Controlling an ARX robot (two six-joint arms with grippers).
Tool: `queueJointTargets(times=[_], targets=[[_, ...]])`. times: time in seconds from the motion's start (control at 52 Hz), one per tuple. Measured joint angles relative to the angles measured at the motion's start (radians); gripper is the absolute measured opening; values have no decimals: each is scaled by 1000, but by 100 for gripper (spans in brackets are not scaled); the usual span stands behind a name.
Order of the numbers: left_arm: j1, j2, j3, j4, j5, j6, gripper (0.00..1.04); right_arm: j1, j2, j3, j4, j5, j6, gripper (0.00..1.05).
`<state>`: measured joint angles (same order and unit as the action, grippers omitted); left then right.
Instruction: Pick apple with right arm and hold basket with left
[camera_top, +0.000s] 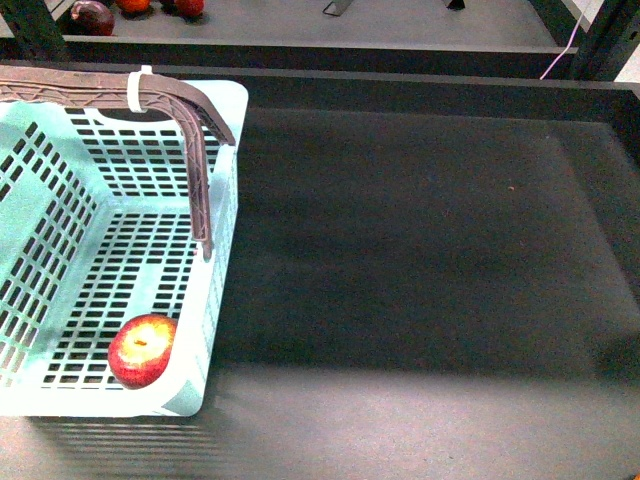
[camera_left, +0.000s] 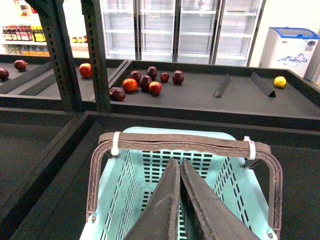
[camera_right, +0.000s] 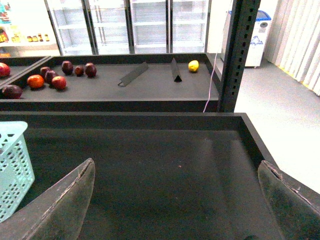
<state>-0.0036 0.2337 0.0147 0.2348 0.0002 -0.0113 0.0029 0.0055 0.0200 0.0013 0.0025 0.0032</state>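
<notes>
Right gripper (camera_right: 175, 200) jaws wide, empty; left gripper (camera_left: 180, 172) pinched closed above basket (camera_left: 131, 187); apple (camera_top: 142, 350) inside basket.

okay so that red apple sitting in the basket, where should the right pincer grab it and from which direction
From straight above, closing on the apple's round sides. It lies stem dimple up in the near corner of the basket, tight against slotted walls, so a sideways approach looks blocked. The right pincer is wide open and off over the dark tray.
</notes>
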Motion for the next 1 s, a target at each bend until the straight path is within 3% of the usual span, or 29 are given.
queueJointTargets(times=[0.192,0.288,1.0], targets=[[0,-57,0,-58,0,0,3,0,0,0,0,0,0,96],[0,-209,0,-226,0,0,3,0,0,0,0,0,0,96],[0,-227,0,-233,0,0,3,0,0,0,0,0,0,96]])
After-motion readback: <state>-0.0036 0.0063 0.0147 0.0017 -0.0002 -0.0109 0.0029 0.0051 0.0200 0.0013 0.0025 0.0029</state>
